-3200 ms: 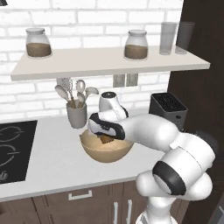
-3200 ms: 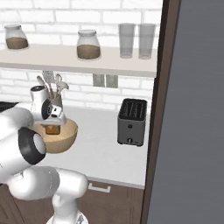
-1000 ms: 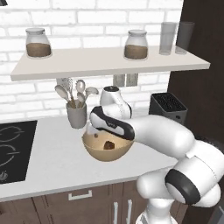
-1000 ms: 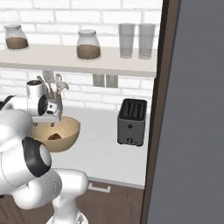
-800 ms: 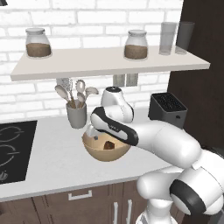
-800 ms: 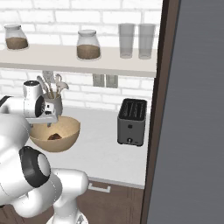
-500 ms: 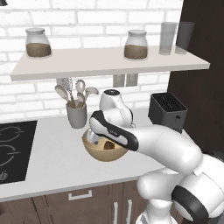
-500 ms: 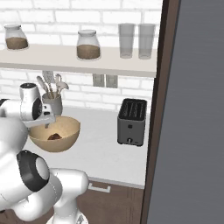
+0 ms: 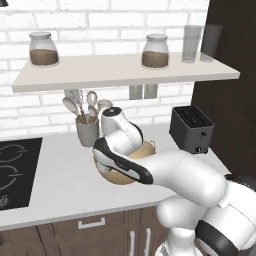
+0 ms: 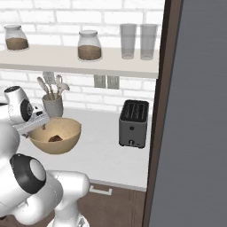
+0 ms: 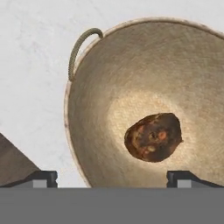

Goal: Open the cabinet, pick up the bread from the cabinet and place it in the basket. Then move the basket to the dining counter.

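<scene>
Hand view: rough, lumpy dark-brown bread [image 11: 153, 137] sits in round woven tan basket [image 11: 87, 122] (rope loop handle at rim) on speckled pale counter [image 11: 30, 87]; jaws wide apart, holding nothing.

In the left base view the arm's wrist and hand hide most of the basket [image 9: 145, 148] and all of the bread, while in the hand view the basket's right side runs off the edge and only the pincer's [image 11: 112, 177] tips show, seemingly spread wide.
</scene>
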